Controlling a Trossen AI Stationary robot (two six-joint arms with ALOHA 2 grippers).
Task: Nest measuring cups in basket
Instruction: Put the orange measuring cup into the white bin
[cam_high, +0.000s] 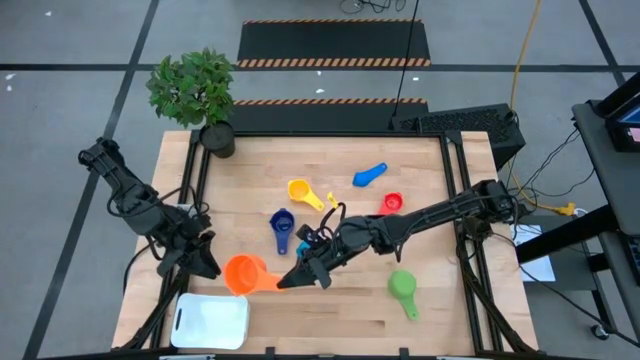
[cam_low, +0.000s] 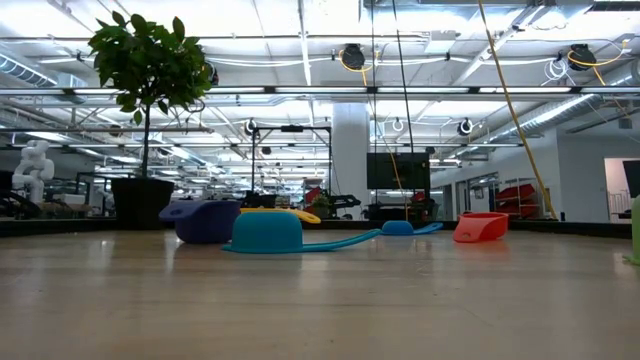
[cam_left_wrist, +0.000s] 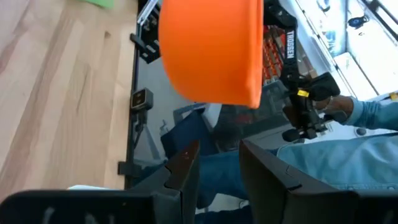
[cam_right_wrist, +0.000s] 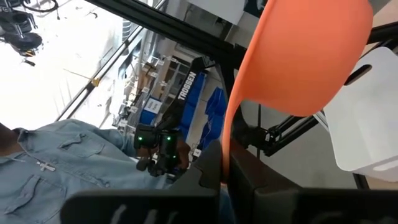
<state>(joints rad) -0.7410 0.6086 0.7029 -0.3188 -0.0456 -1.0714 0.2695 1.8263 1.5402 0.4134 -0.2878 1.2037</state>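
The orange measuring cup (cam_high: 245, 273) hangs above the table's near left part, just beyond the white basket (cam_high: 212, 320). My right gripper (cam_high: 290, 281) is shut on its handle. My left gripper (cam_high: 207, 262) stands open just left of the cup's bowl (cam_left_wrist: 211, 50), with nothing between its fingers. Yellow (cam_high: 300, 190), dark blue (cam_high: 282, 222), blue (cam_high: 370, 176), red (cam_high: 391, 203) and green (cam_high: 403, 287) cups lie on the table. In the low view a light blue cup (cam_low: 265, 232) rests mouth down. My right gripper pinches the orange cup's flat handle (cam_right_wrist: 227, 146) between its two fingers, at the handle's free end. The fingers come roughly level from the table's right and lie along the handle. The cup is lifted clear of the table, its bowl (cam_right_wrist: 305, 56) out past the fingertips.
A potted plant (cam_high: 200, 95) stands at the far left corner. Dark frame rails (cam_high: 455, 190) run along the table's left and right edges. A person in a denim shirt (cam_right_wrist: 56, 162) is beyond the table's near edge. Bare wood lies between the basket and the green cup.
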